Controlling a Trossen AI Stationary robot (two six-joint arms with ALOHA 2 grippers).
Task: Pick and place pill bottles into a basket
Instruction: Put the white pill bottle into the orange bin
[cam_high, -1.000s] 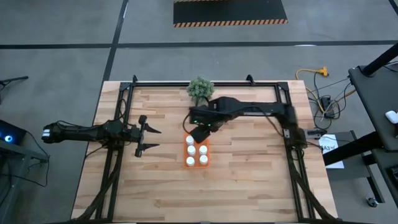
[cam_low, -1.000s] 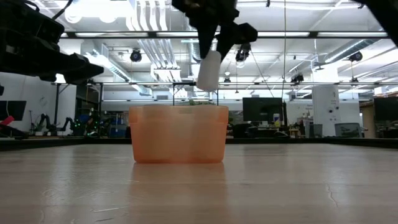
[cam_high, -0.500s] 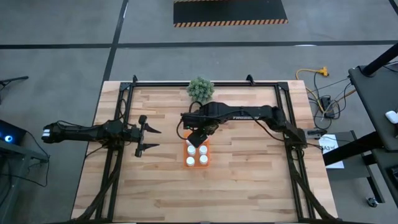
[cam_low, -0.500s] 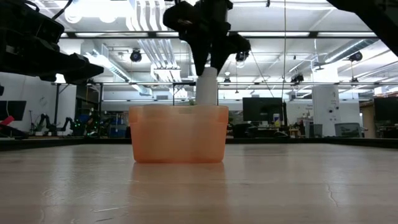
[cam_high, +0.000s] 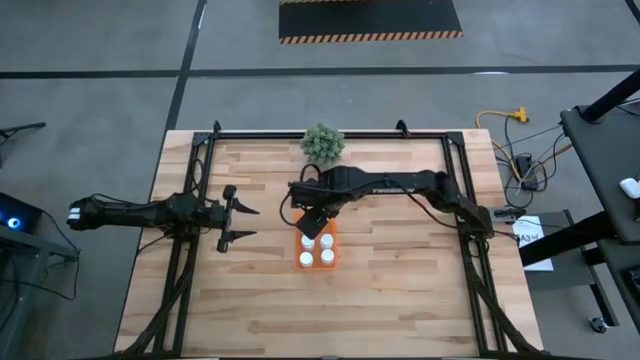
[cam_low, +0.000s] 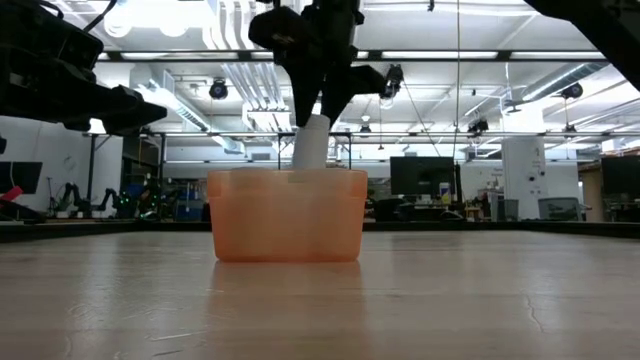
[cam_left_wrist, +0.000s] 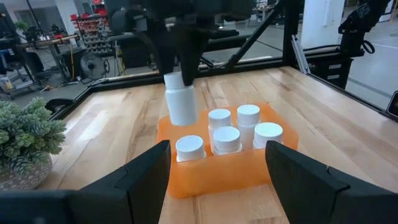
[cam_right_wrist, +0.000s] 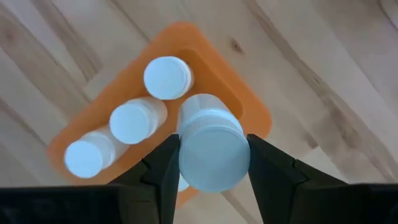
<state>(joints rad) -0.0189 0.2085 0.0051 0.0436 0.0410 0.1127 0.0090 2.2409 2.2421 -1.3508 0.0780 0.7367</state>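
So the high cam looks straight down over the whole desk (cam_high: 400, 290). The low one sits at desk level, looking across into the room. The left wrist cam faces the basket (cam_left_wrist: 227, 167) from nearby; the right wrist cam stares down into it up close. All four catch that basket.

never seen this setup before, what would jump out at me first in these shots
The right gripper hangs over the orange basket at the table's middle, jaws shut on a white pill bottle above the last open slot. Five capped bottles already stand inside. The left gripper waits open to the left.
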